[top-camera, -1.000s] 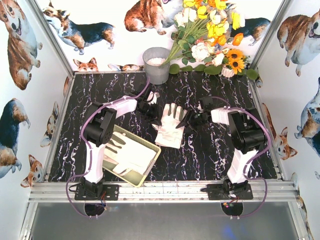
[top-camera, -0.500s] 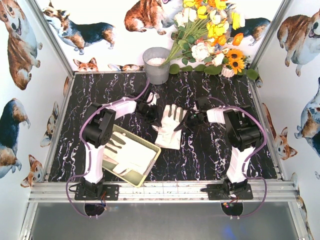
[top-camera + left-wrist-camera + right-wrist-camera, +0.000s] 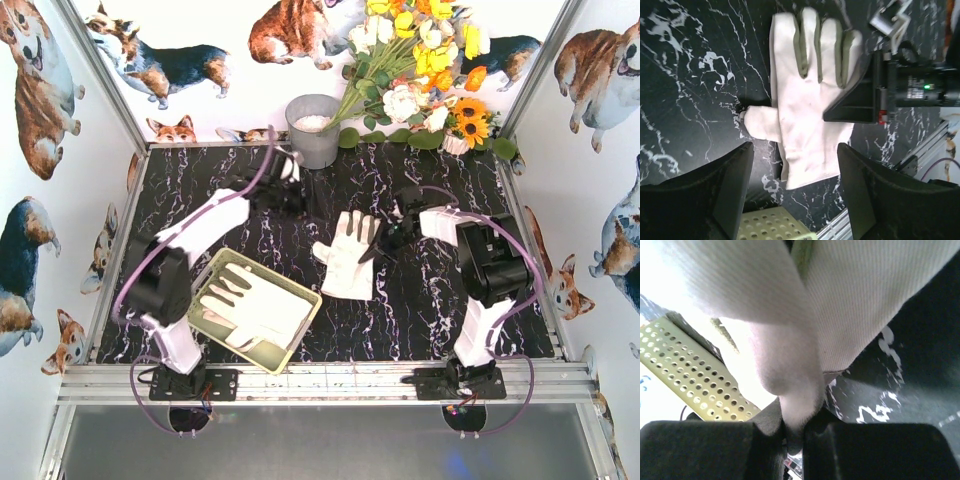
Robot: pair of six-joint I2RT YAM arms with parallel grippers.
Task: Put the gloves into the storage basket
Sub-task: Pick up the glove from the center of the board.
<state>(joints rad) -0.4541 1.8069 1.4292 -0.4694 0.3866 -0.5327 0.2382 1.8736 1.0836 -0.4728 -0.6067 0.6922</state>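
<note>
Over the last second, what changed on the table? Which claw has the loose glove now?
The left claw opened, came off the loose glove and drew back toward the far left. The right claw closed on the glove's right edge and now pinches the fabric. The glove slid slightly to the right. The storage basket and the gloves in it did not move.

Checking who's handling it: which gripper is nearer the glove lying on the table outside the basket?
Right. The right gripper is shut on the right edge of the glove's palm, touching it. The left gripper is open and apart from it, off to its left, nearer the grey bucket.
</note>
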